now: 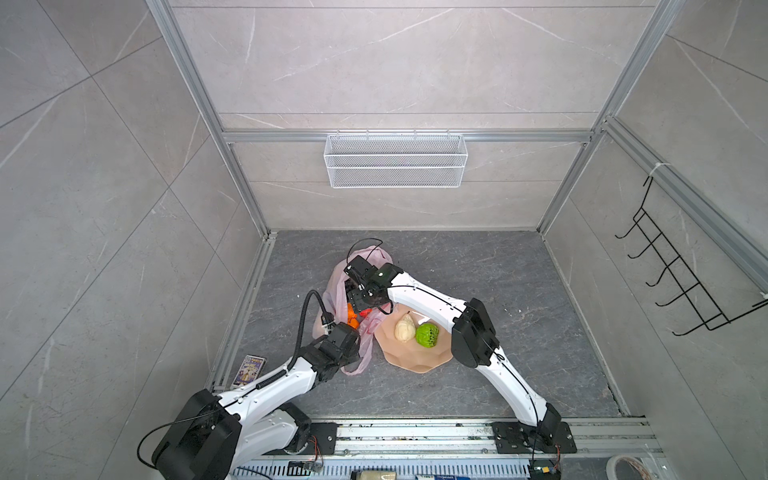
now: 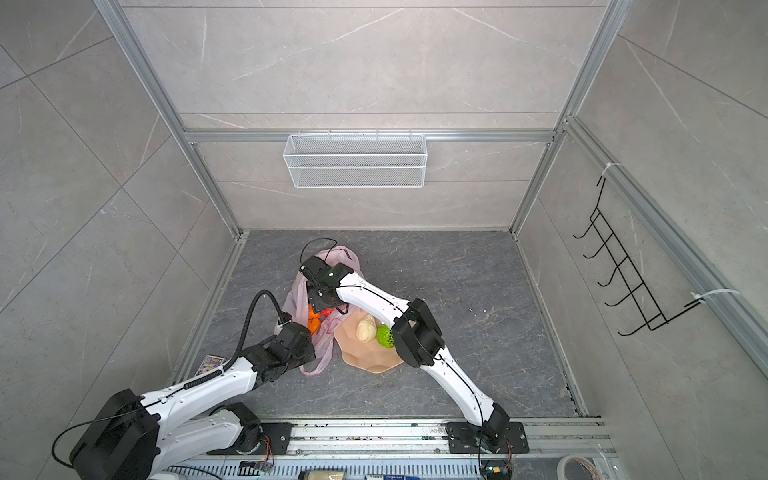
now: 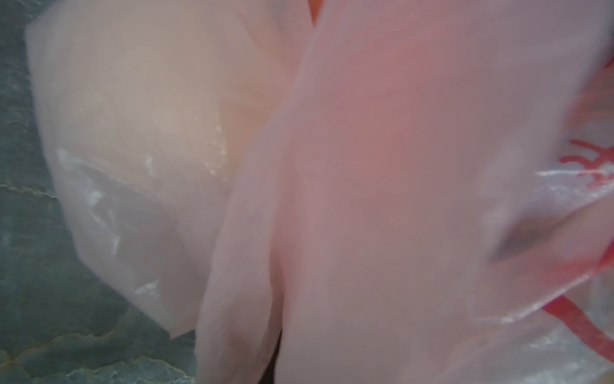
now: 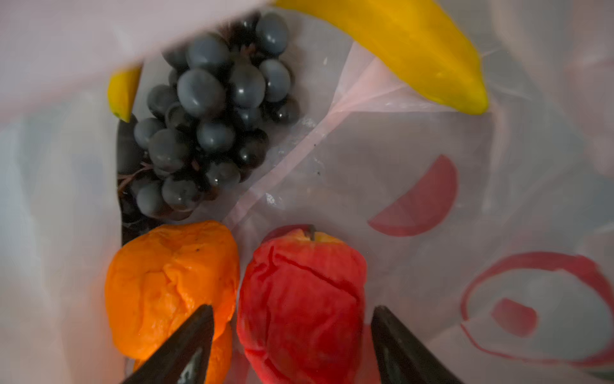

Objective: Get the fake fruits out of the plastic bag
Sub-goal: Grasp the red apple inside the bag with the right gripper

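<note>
Pale-pink film of the plastic bag (image 3: 365,166) sits right up at the left wrist lens, blurred, red print at its edge and grey tabletop (image 3: 33,232) beside it. Both top views put the left gripper (image 1: 348,331) at the bag's near side, closed, its fingers hidden under the wrist, so whether it pinches any film I cannot tell. Over to the right wrist view, and we are inside the bag. The right gripper (image 4: 292,311) has its jaws spread wide, 1 dark finger over the orange (image 4: 166,282), the other just off the far flank of the red apple (image 4: 299,299). The apple sits between them, not squeezed. Orange and apple lie close side by side. Beyond them is the dark grape bunch (image 4: 212,116), and the yellow banana (image 4: 415,50) runs along the bag wall. That makes 4 fake fruits showing inside the bag. From above, the bag lies crumpled on the tabletop between the 2 arms, with the peach scalloped plate (image 1: 411,357) just beside it on the right. The plate carries 2 fruits side by side, a cream-beige lumpy fruit (image 1: 404,328) and a bumpy green fruit (image 1: 427,334).
</note>
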You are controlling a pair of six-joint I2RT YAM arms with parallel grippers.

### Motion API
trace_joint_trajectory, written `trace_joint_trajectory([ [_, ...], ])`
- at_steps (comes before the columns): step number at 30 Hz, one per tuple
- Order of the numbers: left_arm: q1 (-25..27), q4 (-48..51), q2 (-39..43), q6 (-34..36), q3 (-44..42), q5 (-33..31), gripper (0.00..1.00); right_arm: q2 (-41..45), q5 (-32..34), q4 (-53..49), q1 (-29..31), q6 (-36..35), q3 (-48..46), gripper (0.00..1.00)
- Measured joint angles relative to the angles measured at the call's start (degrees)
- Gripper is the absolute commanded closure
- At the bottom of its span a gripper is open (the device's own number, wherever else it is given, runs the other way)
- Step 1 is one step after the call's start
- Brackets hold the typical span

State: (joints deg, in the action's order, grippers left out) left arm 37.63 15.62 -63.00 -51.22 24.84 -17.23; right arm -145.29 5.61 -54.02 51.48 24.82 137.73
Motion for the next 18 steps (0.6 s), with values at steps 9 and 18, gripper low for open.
trace_joint_trajectory([
  [9,0.00,1.18,1.42,0.00,-0.13,-0.81,1.00,-5.84,-2.03,-5.07,-1.03,-0.02,7.48,0.35],
  [18,0.00,1.09,-0.15,0.22,-0.13,-0.94,1.00,-1.81,-2.43,-3.54,-1.16,0.02,3.08,0.37],
])
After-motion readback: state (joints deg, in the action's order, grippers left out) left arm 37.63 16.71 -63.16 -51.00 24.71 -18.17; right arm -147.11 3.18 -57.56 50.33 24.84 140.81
